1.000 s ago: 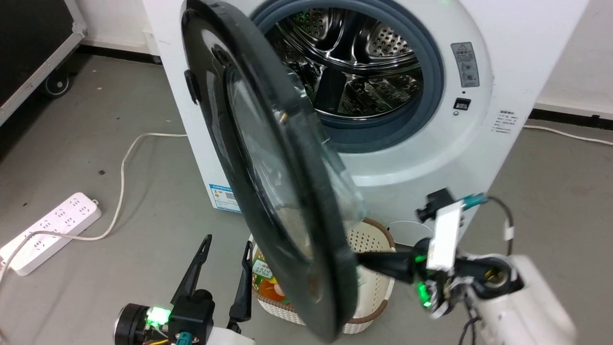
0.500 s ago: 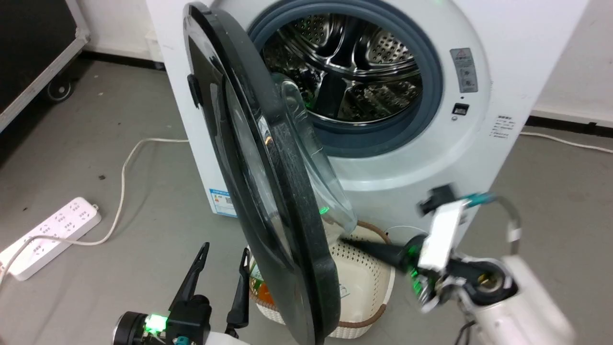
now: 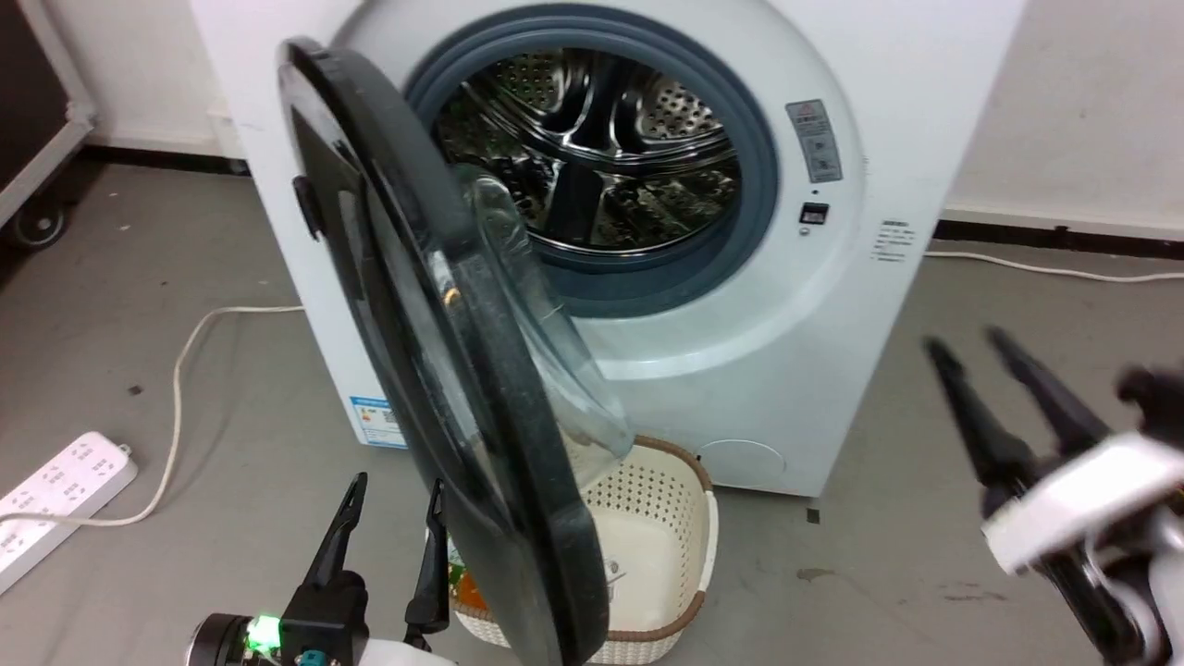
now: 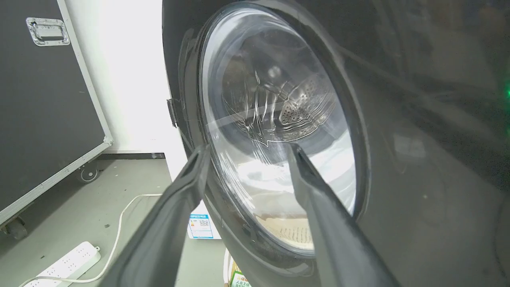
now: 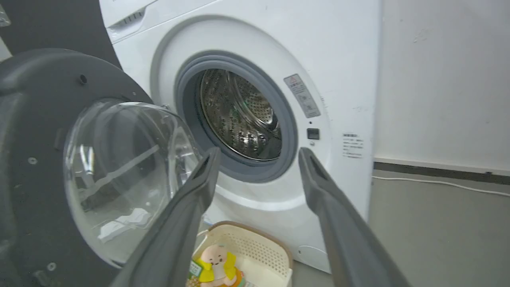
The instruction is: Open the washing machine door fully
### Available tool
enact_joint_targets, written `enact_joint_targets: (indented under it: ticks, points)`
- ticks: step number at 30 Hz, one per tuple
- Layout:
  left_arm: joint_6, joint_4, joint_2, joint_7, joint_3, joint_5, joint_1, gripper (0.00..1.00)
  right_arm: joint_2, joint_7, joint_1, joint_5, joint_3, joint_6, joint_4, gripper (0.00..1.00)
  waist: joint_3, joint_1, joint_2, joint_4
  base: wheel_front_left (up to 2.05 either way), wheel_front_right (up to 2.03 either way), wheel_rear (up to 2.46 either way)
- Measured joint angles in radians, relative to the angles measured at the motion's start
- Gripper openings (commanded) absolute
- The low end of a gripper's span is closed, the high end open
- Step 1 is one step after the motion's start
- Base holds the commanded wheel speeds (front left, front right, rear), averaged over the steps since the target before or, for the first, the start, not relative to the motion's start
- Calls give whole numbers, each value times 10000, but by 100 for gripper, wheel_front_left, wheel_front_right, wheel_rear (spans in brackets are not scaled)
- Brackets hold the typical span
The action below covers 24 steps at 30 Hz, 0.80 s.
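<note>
The white washing machine point(image 3: 832, 305) stands with its steel drum point(image 3: 601, 157) exposed. Its black round door point(image 3: 504, 398) hangs swung out on its left-hand hinge, nearly edge-on in the head view, with the clear glass bowl point(image 3: 536, 314) facing the drum. My left gripper point(image 3: 396, 486) is open, low on the floor side, just outside the door's outer face point(image 4: 418, 159), with nothing between its fingers. My right gripper point(image 3: 964, 340) is open and blurred at the right, well clear of the door. In its wrist view it point(image 5: 259, 153) points at the gasket, with the door's inner side point(image 5: 28, 119) at the left.
A cream basket point(image 3: 684, 518) holding a soft toy point(image 5: 217, 259) sits on the floor under the door. A white power strip point(image 3: 55, 481) and its cable point(image 3: 185, 370) lie at the left. A black wheeled case point(image 4: 40, 99) stands further left, and a wall point(image 5: 438, 79) rises right of the machine.
My right gripper has left the door's inner side and drawn off to the right, fingers now pointing forward. The door has swung a little further out. The head camera has shifted.
</note>
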Motion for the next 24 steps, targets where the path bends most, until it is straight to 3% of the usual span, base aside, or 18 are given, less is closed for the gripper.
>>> enact_joint_targets:
  ticks: [1, 2, 5, 7, 8, 9, 10, 17, 24]
  points:
    - [-79, -4, 23, 0, 44, -94, 47, 100, 54, -748, 541, -1409, -414, 2, -186, 100, -1, 0, 0, -128, 0, 0, 0]
    - [-79, -4, 23, 0, 44, -94, 47, 100, 54, -748, 541, -1409, -414, 2, -186, 100, -1, 0, 0, -128, 0, 0, 0]
    - [-244, 12, 35, 0, 102, -236, 107, 100, 874, -1745, 1558, -3475, -1375, 2, -644, 100, 0, 0, 0, -343, 0, 0, 0]
    - [-270, 17, 42, -2, 113, -265, 128, 100, 1085, -1921, 1825, -3954, -1507, 0, -767, 100, 2, 0, 0, -384, 0, 0, 0]
    - [-360, 58, 81, 0, 155, -339, 176, 100, 1609, -2190, 2354, -4581, -1778, 2, -993, 100, 3, 0, 0, -462, 0, 0, 0]
    - [-360, 58, 81, 0, 155, -339, 176, 100, 1609, -2190, 2354, -4581, -1778, 2, -993, 100, 3, 0, 0, -462, 0, 0, 0]
    - [-443, 104, 142, 0, 182, -405, 219, 100, 2034, -2382, 2841, -5110, -1900, 2, -1152, 100, 9, 0, 0, -537, 0, 0, 0]
    - [-596, 163, 197, 0, 215, -499, 228, 100, 2765, -2683, 3975, -5860, -1925, 2, -1112, 100, 52, 0, 0, -650, 0, 0, 0]
    - [-663, 163, 173, 0, 215, -533, 383, 100, 2941, -2836, 4250, -6017, -1900, 2, -807, 100, 32, 0, 0, -636, 0, 0, 0]
